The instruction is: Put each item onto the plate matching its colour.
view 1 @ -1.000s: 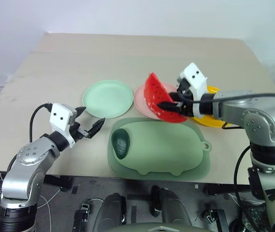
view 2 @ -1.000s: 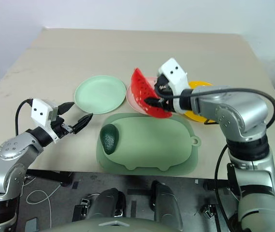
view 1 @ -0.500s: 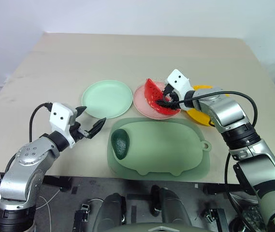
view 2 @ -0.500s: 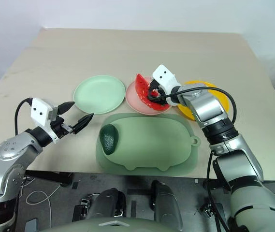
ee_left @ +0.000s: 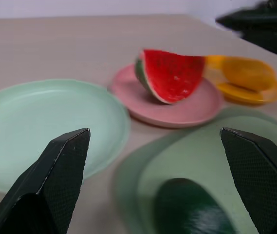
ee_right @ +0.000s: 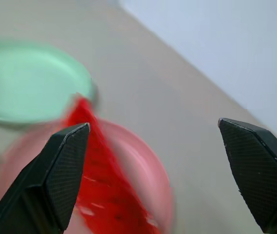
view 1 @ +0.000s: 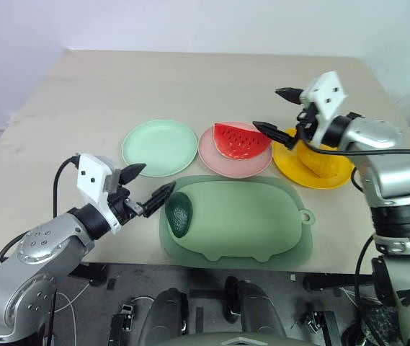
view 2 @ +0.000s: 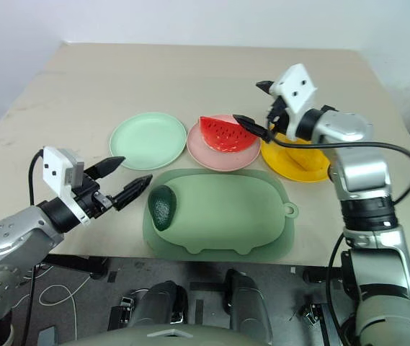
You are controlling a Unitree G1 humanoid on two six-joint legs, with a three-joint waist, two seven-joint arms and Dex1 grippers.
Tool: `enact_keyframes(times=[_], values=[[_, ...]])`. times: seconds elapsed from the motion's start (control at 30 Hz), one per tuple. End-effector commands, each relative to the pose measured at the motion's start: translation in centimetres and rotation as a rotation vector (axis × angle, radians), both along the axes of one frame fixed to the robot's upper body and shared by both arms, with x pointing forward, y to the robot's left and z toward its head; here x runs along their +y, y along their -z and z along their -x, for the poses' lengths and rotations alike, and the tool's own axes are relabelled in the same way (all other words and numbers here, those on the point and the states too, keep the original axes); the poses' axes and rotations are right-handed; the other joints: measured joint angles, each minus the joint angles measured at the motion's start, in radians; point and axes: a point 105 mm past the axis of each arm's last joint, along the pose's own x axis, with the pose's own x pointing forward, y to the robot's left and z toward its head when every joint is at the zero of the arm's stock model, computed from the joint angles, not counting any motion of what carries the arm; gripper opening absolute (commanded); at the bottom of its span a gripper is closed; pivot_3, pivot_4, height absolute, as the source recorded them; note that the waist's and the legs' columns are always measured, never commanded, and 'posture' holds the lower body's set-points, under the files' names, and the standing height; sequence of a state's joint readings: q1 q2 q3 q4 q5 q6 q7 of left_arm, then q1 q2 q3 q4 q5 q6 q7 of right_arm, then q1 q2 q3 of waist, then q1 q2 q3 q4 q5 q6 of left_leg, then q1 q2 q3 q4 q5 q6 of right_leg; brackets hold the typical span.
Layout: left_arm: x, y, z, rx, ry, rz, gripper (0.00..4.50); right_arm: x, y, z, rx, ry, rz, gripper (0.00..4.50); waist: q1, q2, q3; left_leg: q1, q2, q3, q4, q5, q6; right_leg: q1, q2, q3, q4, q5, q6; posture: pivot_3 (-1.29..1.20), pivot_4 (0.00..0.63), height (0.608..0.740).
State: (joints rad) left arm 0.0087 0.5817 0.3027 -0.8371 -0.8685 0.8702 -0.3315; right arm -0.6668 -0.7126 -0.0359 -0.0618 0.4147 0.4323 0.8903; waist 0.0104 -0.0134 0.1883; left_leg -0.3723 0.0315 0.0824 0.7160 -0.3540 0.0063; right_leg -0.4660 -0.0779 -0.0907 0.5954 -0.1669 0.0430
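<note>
The red watermelon wedge [view 1: 241,140] lies on the pink plate [view 1: 233,168]. My right gripper [view 1: 266,108] hovers open above and just right of it, holding nothing. Partly behind that arm, the yellow-orange mango [view 1: 318,164] rests on the yellow plate [view 1: 291,170]. On the left part of the large green tray [view 1: 248,216] lies the dark green avocado [view 1: 179,213]. My left gripper [view 1: 158,177] is open, level, just left of the avocado and apart from it. The mint green plate [view 1: 159,147] is bare. The left wrist view looks past the avocado [ee_left: 192,209] to the watermelon [ee_left: 172,75].
The three plates stand in a row across the middle of the beige table [view 1: 190,86], with the tray in front of them near the table's front edge. Behind the plates the tabletop runs back to a white wall.
My right gripper has opened and let go of the watermelon, which now lies on the pink plate; the gripper has risen and drawn back to the right. My left gripper has moved right, closer to the avocado.
</note>
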Motion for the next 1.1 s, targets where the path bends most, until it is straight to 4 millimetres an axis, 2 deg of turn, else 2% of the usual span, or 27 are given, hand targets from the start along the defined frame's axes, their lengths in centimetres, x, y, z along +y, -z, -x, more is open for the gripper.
enact_keyframes(times=[0.03, 0.27, 0.4, 0.57, 0.87, 1.1], values=[[-1.0, 0.3, 1.6, 0.037, 0.095, -0.023, 4.5, 1.7, 0.8, 4.4, 0.088, -0.23, 0.016, 4.45, 0.001, 0.0, 0.0, 0.0, 0.0, 0.0, 0.0, 0.0, 0.0, 0.0, 0.0, 0.0, 0.0, 0.0, 0.0, 0.0, 0.15, 0.74], [-0.6, 1.5, 1.3, 0.119, 0.091, -0.041, 4.5, 3.7, 3.3, 5.8, 0.159, -0.262, -0.044, 4.45, 0.001, 0.0, 0.0, 0.001, 0.0, 0.0, 0.001, 0.0, -0.001, 0.001, 0.0, 0.0, 0.0, -0.002, -0.003, 0.0, 0.15, 0.74], [-0.4, 2.3, 0.8, 0.155, 0.07, -0.072, 4.5, 3.9, 4.0, 6.0, 0.178, -0.243, -0.076, 4.45, 0.004, 0.0, 0.0, 0.0, -0.001, 0.0, 0.0, 0.001, -0.001, 0.001, 0.0, 0.0, 0.0, -0.002, -0.003, 0.0, 0.15, 0.74], [-0.5, 3.2, 0.0, 0.189, 0.055, -0.103, 4.5, 4.2, 5.1, 7.6, 0.245, -0.308, -0.051, 4.45, 0.003, 0.0, 0.0, 0.0, -0.002, 0.0, 0.001, 0.0, -0.001, 0.001, -0.001, 0.0, -0.001, -0.002, -0.003, 0.0, 0.15, 0.74], [-1.2, 4.8, -0.1, 0.289, 0.072, -0.102, 4.5, 5.0, 5.5, 8.2, 0.246, -0.314, -0.076, 4.45, 0.002, 0.0, 0.0, 0.001, -0.002, 0.0, 0.0, 0.0, -0.001, 0.001, 0.0, 0.0, 0.0, -0.002, -0.003, 0.0, 0.15, 0.74], [-1.9, 5.9, -0.9, 0.328, 0.048, -0.113, 4.5, 5.3, 5.9, 8.4, 0.262, -0.314, -0.085, 4.45, 0.003, 0.0, 0.0, 0.001, -0.003, 0.0, 0.001, 0.001, -0.001, 0.001, -0.001, 0.0, 0.0, -0.002, -0.003, 0.0, 0.15, 0.74]])
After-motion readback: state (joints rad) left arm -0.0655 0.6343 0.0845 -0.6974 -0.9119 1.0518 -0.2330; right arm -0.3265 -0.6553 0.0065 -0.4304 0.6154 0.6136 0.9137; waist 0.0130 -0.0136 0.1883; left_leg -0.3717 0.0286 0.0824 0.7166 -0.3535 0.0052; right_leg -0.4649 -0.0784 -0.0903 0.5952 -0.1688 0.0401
